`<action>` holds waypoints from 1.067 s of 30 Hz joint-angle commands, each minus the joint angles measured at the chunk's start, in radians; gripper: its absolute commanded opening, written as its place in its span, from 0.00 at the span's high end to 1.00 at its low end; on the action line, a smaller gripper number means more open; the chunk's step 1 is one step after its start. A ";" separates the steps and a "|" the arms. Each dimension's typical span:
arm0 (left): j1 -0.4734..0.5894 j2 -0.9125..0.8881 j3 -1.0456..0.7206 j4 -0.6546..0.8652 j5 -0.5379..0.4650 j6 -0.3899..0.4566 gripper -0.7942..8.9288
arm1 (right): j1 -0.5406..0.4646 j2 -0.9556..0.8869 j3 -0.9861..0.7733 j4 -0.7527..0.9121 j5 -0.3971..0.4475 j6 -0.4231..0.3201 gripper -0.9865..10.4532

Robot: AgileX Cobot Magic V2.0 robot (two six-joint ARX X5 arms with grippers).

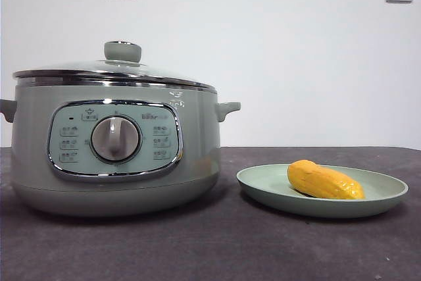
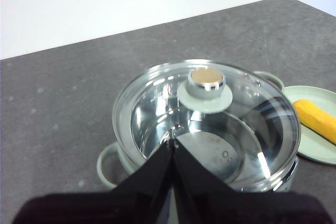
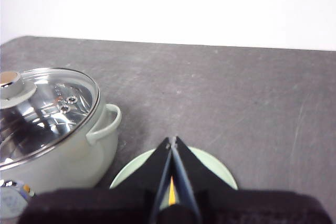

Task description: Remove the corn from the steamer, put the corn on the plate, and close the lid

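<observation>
Lettering on the steamer panel sits beside the grey dial, too small to read. Its glass lid rests closed on the rim, and the pot inside looks empty through the glass. Just beside it, apart from the pot, the plate holds the corn lying on its side. Bare dark table lies in front and beyond. Left gripper hangs above the lid, right gripper above the plate, both with jaws pressed together, holding nothing.

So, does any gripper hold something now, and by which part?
Nothing is held. Left gripper and right gripper are shut on nothing; corn lies on the plate.
</observation>
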 commanded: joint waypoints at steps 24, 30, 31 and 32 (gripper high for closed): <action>0.029 -0.135 -0.079 -0.111 -0.016 0.039 0.92 | 0.000 -0.020 -0.043 -0.101 0.085 0.097 0.91; 0.267 -0.386 -0.285 0.147 -0.003 0.051 0.92 | 0.000 -0.020 -0.043 -0.128 0.085 0.097 0.91; 0.306 -0.410 -0.353 0.195 0.001 0.049 0.92 | 0.000 -0.020 -0.043 -0.128 0.085 0.097 0.91; 0.341 -0.433 -0.426 0.236 0.007 0.041 0.92 | 0.000 -0.020 -0.043 -0.129 0.085 0.097 0.91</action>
